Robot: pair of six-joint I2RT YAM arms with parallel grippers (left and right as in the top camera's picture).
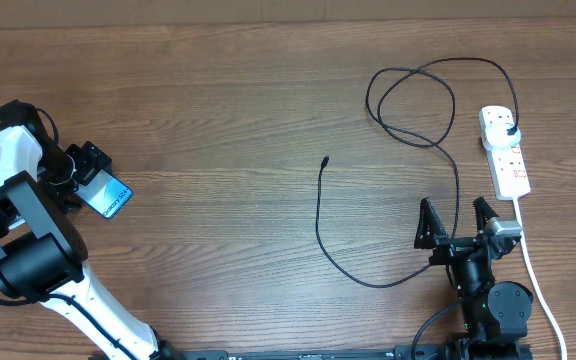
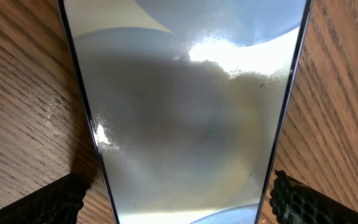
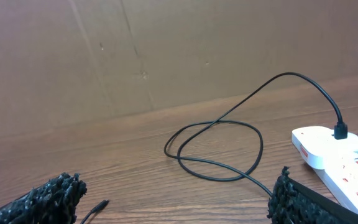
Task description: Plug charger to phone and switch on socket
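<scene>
The phone (image 1: 114, 197), its screen light blue, lies at the far left of the table. My left gripper (image 1: 88, 177) straddles its back-left part. In the left wrist view the phone (image 2: 185, 124) fills the frame between my open fingers (image 2: 179, 208), with a small gap on the left side. The black charger cable (image 1: 318, 215) loops across the right half of the table. Its connector tip (image 1: 325, 159) lies free mid-table and its plug (image 1: 509, 131) sits in the white socket strip (image 1: 505, 160). My right gripper (image 1: 458, 228) is open and empty over the cable near the front edge.
The strip's thick white cord (image 1: 538, 285) runs to the front right edge. In the right wrist view the cable loop (image 3: 216, 146), the tip (image 3: 101, 205) and the strip (image 3: 328, 152) lie ahead, with a brown wall behind.
</scene>
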